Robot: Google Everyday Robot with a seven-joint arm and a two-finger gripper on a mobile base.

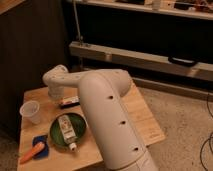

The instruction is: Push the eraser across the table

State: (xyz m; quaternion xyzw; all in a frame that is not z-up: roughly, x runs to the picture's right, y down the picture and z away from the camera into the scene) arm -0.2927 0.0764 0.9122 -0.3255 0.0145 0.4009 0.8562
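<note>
The eraser, a slim black bar with a white top, lies on the light-wood table just behind the green plate. My white arm bends over the table from the front. Its gripper reaches down at the eraser's left end, close to or touching it. The gripper's tip is mostly hidden by the wrist.
A green plate holds a white labelled bottle lying on its side. A clear plastic cup stands at the left. A blue block and an orange carrot lie at the front left corner. A dark cabinet stands behind.
</note>
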